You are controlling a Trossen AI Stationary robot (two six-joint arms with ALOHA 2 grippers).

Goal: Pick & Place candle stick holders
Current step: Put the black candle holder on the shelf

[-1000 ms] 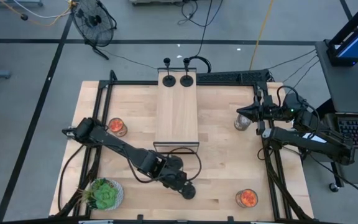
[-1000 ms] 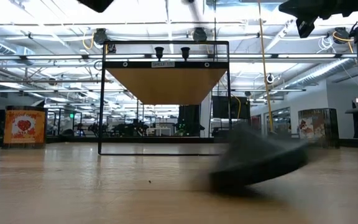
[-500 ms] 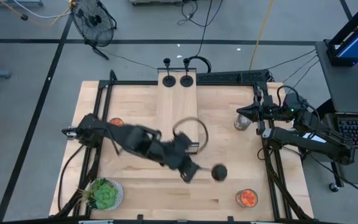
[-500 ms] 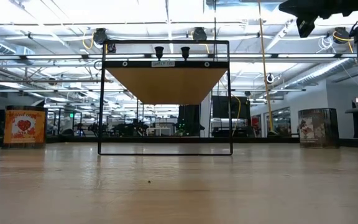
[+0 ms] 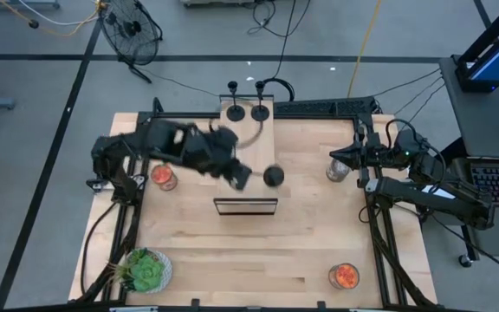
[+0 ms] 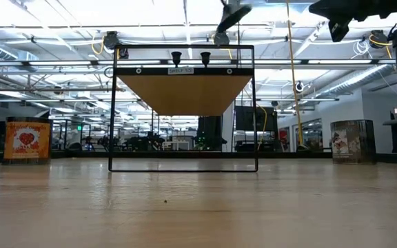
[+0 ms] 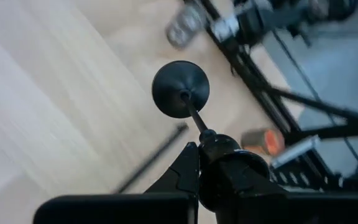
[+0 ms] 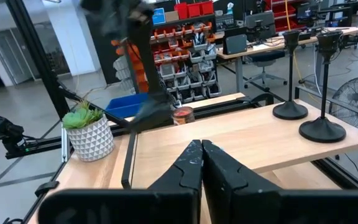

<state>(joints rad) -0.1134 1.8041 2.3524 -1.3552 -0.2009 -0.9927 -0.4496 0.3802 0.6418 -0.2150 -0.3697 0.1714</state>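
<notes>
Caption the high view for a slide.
Left gripper carries a candle stick holder over the raised shelf toward two placed holders.

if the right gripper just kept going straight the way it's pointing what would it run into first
Probably nothing close. The right gripper, fingers shut, points across the raised wooden shelf; the two candle stick holders stand off to one side. Farther on are the orange candle jar and left arm, though depth is unclear.

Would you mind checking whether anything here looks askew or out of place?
Only one thing: the third candle stick holder is carried tilted, stem slanting, in the left gripper above the raised shelf. The other two holders stand upright there. The right gripper waits, shut.
</notes>
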